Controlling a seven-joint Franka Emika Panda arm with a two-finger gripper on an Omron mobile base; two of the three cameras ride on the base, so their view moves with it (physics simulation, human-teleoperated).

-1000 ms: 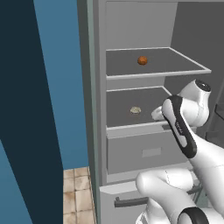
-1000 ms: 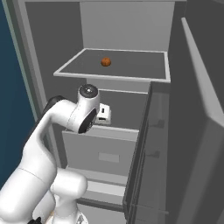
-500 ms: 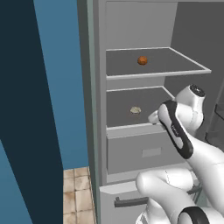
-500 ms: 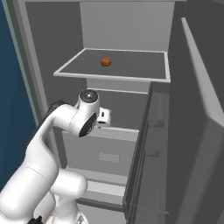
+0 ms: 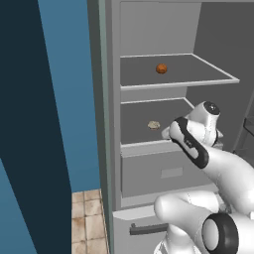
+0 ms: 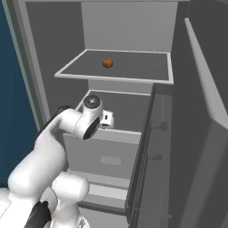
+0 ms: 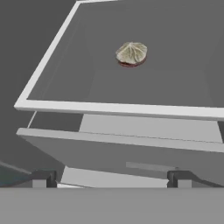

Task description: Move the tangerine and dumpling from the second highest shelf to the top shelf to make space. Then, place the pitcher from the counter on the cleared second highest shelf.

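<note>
The arm has moved forward, its gripper (image 7: 111,178) spread wide and empty before the pleated, cream dumpling (image 7: 131,53).

Tangerine (image 5: 161,68) lies on the top shelf (image 5: 208,74), near mid-depth. Dumpling (image 7: 131,53) lies on the second highest shelf (image 7: 65,78) directly below. A drawer front (image 5: 163,171) sits under that shelf's front edge.

In the right base view the arm's wrist hides the front left corner of the second highest shelf (image 6: 129,109), and the dumpling (image 7: 131,53) lies somewhere behind it. The hand view's right edge cuts off that shelf.
</note>
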